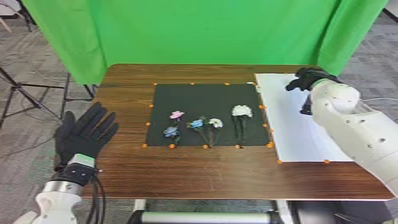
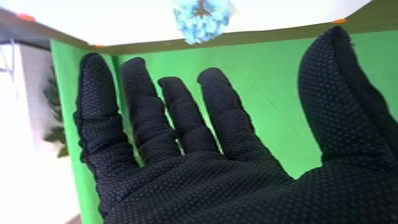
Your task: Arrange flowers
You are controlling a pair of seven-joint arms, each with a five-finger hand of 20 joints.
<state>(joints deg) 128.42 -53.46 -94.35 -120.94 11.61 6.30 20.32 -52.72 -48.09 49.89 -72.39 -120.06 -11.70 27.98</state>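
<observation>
In the head view my right hand (image 1: 311,80) is over the far part of the white sheet (image 1: 289,132). The right wrist view has the same hand (image 2: 187,180) open, fingers straight and thumb spread, holding nothing. Beyond its fingertips a light blue flower (image 2: 201,22) overlaps the edge of the white sheet (image 2: 115,22). On the black mat (image 1: 200,95) lie a pink flower (image 1: 177,114), a blue one (image 1: 171,132), a light blue one (image 1: 196,123), a small white one (image 1: 216,122) and a larger white one (image 1: 242,111). My left hand (image 1: 82,137) is open at the table's left edge.
Orange markers (image 1: 172,146) line the mat's borders, and others (image 1: 326,161) sit at the sheet's near edge. Bare brown tabletop (image 1: 191,175) lies in front of the mat. A green curtain (image 1: 213,35) hangs behind the table, with black stand legs (image 1: 34,86) at the left.
</observation>
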